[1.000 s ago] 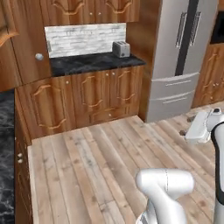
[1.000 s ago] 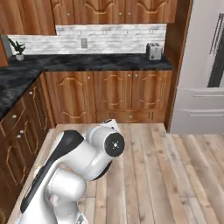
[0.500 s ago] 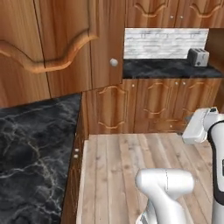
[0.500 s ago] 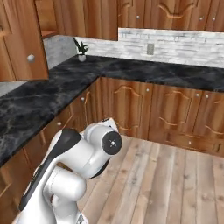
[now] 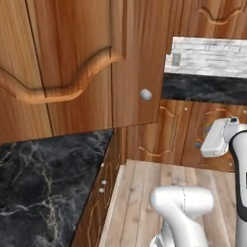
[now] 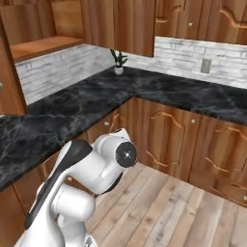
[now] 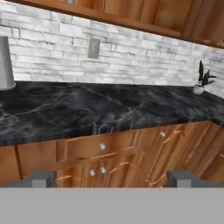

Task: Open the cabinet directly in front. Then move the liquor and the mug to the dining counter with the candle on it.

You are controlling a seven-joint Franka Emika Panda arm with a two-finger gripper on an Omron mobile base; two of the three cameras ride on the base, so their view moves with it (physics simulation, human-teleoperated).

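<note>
So the cabinet (image 5: 72, 67) is swung open, its door hanging out over the black marble counter (image 5: 43, 178) with the round silver knob (image 5: 146, 94) up and off to the side of the gripper (image 7: 113, 177). From the right base view there's a bare wooden shelf (image 6: 41, 47) high above the counter. I can't spot the liquor or the mug anywhere, so no idea where they sit relative to the hand.

Handling guess: the bottle is slim and tall, probably tippy and a bit slick, so I'd pinch it around the body below the neck, not the neck itself. The mug is short and stiff, so grab across the rim wall or the body rather than the tiny handle.

Arm pose: folded up tight, elbow joint bulging forward, hand held level and looking straight at the backsplash and the drawer fronts (image 7: 100, 148) below the counter edge. The 2 fingers are spread wide apart with nothing between them. A grey cylinder (image 7: 6, 63) stands ahead to 1 side, a small potted plant (image 7: 202, 81) to the other.
</note>
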